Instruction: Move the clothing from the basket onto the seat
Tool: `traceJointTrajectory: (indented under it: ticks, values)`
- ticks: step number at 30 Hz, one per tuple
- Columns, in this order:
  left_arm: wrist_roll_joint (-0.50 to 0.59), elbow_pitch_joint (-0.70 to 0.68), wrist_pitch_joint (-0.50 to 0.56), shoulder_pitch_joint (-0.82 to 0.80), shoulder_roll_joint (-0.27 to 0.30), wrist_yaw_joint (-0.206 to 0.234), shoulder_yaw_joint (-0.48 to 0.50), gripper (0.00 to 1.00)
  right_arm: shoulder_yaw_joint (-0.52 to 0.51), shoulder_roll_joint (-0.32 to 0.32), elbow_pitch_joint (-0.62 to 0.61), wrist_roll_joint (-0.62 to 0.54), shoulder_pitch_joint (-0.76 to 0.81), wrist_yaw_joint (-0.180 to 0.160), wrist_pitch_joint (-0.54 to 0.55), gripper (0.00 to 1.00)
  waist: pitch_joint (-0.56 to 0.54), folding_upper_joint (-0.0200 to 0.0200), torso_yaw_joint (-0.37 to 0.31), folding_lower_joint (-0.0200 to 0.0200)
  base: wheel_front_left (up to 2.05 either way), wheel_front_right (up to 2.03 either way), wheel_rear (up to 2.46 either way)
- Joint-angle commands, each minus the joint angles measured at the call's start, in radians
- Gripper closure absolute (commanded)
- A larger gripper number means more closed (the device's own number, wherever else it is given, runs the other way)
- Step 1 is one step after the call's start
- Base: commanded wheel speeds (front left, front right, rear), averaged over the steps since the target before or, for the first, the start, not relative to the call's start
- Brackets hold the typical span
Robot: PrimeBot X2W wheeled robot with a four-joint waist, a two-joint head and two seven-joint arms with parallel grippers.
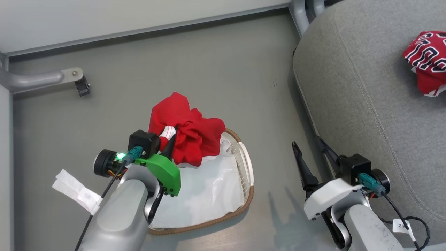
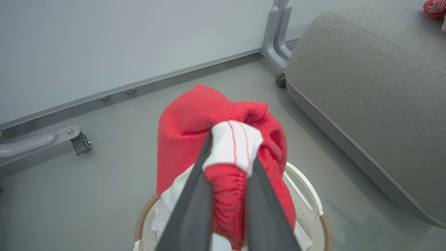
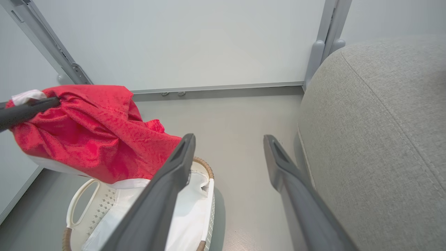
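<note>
Head view, left end effector (image 1: 170, 135): my two fingers are pinched on the garment (image 1: 190, 134) at its white-striped trim.
Head view, garment: red, bunched, hanging from my left fingers over the far end of the basket (image 1: 245, 200).
Head view, basket: it stands on the floor (image 1: 174, 69) to the left of the seat (image 1: 366, 90), with its white liner (image 1: 205, 188) bare in the near half.
Head view, jersey (image 1: 427, 57): red with black and white lettering, lying crumpled on the seat, well apart from the basket.
Head view, right end effector (image 1: 308, 146): held low between basket and seat, close to the seat's edge.
Left wrist view, grip: both my fingers press in on a fold of red cloth and white trim, nearly closed, the cloth bulging above the tips.
Left wrist view, surroundings: the basket's rim and a white handle lie below the garment, with the seat to the right. A caster (image 2: 81, 143) on a grey leg is at the left.
Right wrist view, right end effector: my fingers are spread wide with nothing between them, only floor beyond.
Right wrist view, garment: it hangs at the left above the basket. I cannot tell if its lower edge touches the liner.
Right wrist view, seat: it lies just beside my right finger.
</note>
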Motion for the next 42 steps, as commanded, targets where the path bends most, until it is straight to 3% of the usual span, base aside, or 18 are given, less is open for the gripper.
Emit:
traceJointTrajectory:
  ticks: [1, 15, 22, 26, 36, 42]
  values:
    - [0.0, -0.042, -0.003, 0.019, 0.001, 0.009, 0.017, 1.0, 0.0, -0.005, 0.004, -0.005, 0.023, -0.001, -0.002, 0.0, -0.068, 0.0, 0.051, 0.0001, 0.0, 0.0, 0.0]
    - [0.012, -0.435, -0.002, 0.124, -0.021, 0.017, 0.163, 1.0, -0.015, -0.005, 0.016, 0.0, 0.102, -0.001, -0.002, 0.0, -0.154, 0.0, 0.065, 0.0001, 0.0, 0.0, 0.0]
    - [0.032, -0.515, -0.003, 0.161, -0.035, 0.013, 0.171, 1.0, 0.014, -0.004, 0.025, -0.013, 0.109, -0.001, -0.002, 0.0, -0.171, 0.0, 0.076, 0.0001, 0.0, 0.0, 0.0]
    - [0.032, -0.523, -0.002, 0.177, -0.039, 0.01, 0.167, 1.0, 0.09, -0.004, -0.008, -0.014, 0.061, -0.001, -0.002, 0.0, -0.17, 0.0, 0.083, 0.0001, 0.0, 0.0, 0.0]
    - [0.013, -0.512, -0.003, 0.173, -0.045, 0.003, 0.137, 1.0, 0.414, -0.005, -0.044, -0.025, -0.145, -0.001, -0.002, 0.0, -0.15, 0.0, 0.118, 0.0001, 0.0, 0.0, 0.0]
    - [-0.012, -0.507, -0.003, 0.159, -0.047, 0.0, 0.101, 1.0, 0.507, -0.005, 0.012, -0.036, -0.248, -0.001, -0.002, 0.0, -0.146, 0.0, 0.158, 0.0001, 0.0, 0.0, 0.0]
